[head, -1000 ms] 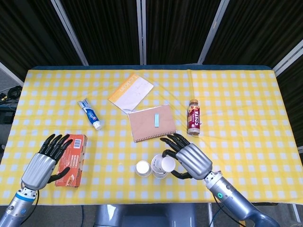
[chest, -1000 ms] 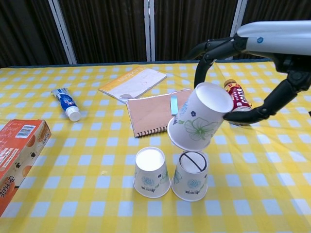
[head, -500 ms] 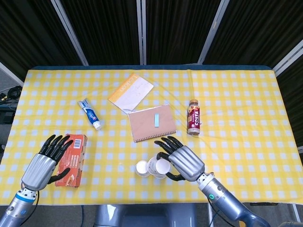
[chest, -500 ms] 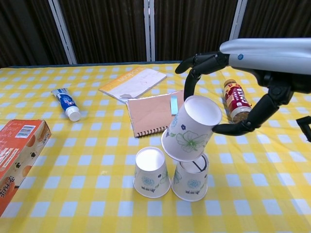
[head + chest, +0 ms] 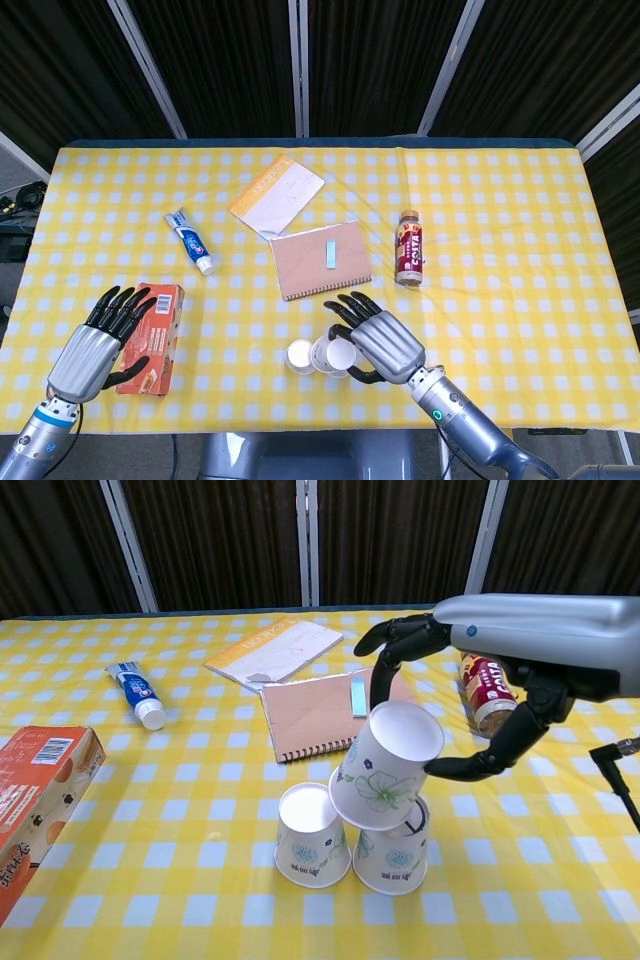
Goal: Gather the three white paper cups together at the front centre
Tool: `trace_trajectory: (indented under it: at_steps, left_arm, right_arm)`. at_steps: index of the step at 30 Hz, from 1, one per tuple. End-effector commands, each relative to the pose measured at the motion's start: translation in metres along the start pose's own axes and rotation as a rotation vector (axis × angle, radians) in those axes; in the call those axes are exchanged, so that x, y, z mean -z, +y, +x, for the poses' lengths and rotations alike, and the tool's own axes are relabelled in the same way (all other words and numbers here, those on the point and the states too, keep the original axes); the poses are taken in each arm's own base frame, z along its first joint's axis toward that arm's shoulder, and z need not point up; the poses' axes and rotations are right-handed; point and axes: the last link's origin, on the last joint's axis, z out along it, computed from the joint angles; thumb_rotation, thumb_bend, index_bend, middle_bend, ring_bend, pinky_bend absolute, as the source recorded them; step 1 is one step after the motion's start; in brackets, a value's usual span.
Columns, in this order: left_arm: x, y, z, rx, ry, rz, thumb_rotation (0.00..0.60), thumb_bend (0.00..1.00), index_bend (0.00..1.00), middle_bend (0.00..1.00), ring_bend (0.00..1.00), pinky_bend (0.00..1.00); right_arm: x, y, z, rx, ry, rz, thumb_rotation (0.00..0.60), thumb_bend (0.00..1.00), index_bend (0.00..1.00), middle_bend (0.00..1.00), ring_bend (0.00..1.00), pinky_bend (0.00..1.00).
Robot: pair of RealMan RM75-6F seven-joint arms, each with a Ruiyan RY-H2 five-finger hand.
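At the tabletop's (image 5: 520, 240) front edge, my right hand (image 5: 385, 343) pinches a tilted paper cup (image 5: 384, 767) between thumb and fingers, its rim just over the bases of two cups upside down and (image 5: 392, 857) standing side by side. Checked yellow cloth lies bare to the right. A brown notebook (image 5: 321, 258) and a bottle (image 5: 409, 247) sit close behind. My left hand (image 5: 100, 339), fingers spread and holding nothing, lies partly over an orange carton (image 5: 155, 337), which the chest view cuts off. From above, my right hand hides part of the cluster.
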Motion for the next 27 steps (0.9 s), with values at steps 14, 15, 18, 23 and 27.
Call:
trace_trajectory:
  at_steps: [14,15,18,23,27]
  left_arm:
    - [-0.0011,-0.0021,-0.0002,0.001,0.001,0.008,0.600,0.26,0.00,0.00,0.00,0.00]
    - [-0.0011,-0.0022,-0.0002,0.001,0.001,0.009,0.600,0.26,0.00,0.00,0.00,0.00]
    - [-0.0012,-0.0024,-0.0001,0.002,0.000,0.009,0.600,0.26,0.00,0.00,0.00,0.00]
    - [-0.0012,-0.0026,-0.0009,-0.002,-0.006,0.013,0.600,0.26,0.00,0.00,0.00,0.00]
    - [-0.0015,-0.0025,-0.0001,0.001,-0.002,0.015,0.600,0.26,0.00,0.00,0.00,0.00]
  right_arm:
    - [-0.0055,0.0007,-0.0088,-0.007,-0.003,-0.005,0.600,0.22,0.48,0.06,0.00,0.08]
    - [-0.0057,0.0011,-0.0092,-0.006,-0.004,-0.006,0.600,0.22,0.48,0.06,0.00,0.08]
    - [-0.0055,0.0020,-0.0100,-0.011,-0.007,-0.011,0.600,0.22,0.46,0.04,0.00,0.07]
    - [-0.0058,0.0005,-0.0107,-0.008,-0.009,-0.004,0.600,0.21,0.42,0.00,0.00,0.06]
    - [-0.0048,-0.0041,-0.0116,-0.005,-0.008,0.007,0.600,0.20,0.40,0.00,0.00,0.06]
